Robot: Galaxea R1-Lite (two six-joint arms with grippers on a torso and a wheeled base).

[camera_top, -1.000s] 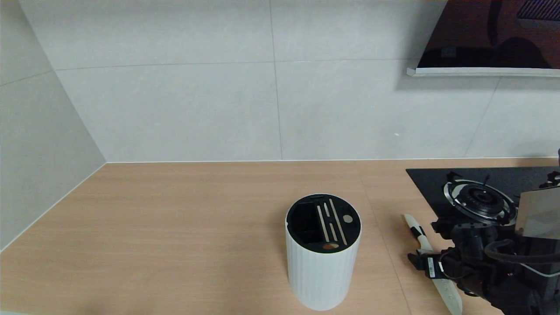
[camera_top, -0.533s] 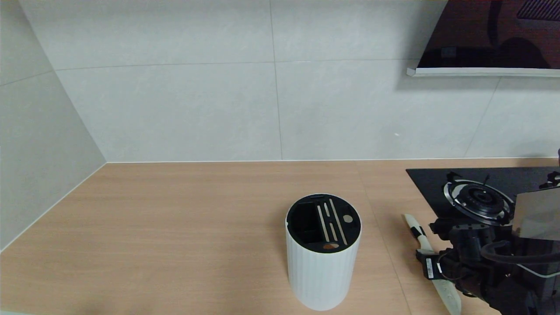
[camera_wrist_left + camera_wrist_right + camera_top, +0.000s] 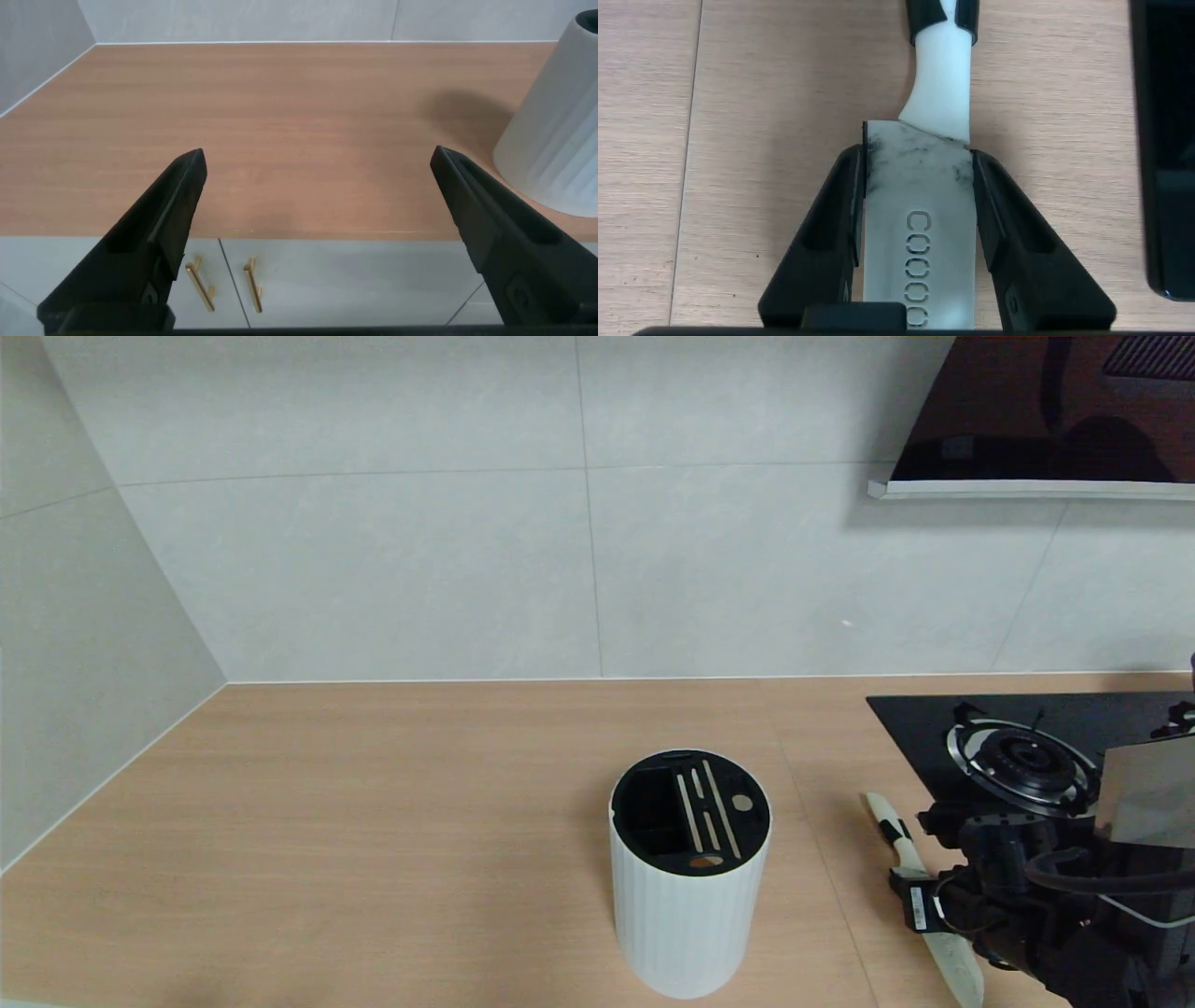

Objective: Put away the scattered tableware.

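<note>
R gripper [image 3: 920, 161] clamped on knife [image 3: 924, 219] blade; knife flat on counter [image 3: 373, 803] at 3 o'clock of white holder [image 3: 689, 896], handle twd 11 o'clock, beside stove [image 3: 920, 728]. L gripper [image 3: 318, 161] spread wide, holding nothing, at counter edge

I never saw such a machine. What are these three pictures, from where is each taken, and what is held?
This is a two-armed robot with pincer hands, called grippers. The wide picture comes from a camera on its head, the other two from its wrists. On the wooden counter are a white knife holder and, to its right, a stove. A knife lies flat between them. The right gripper is closed on its blade. The left gripper is open and empty, above the counter's front edge.
</note>
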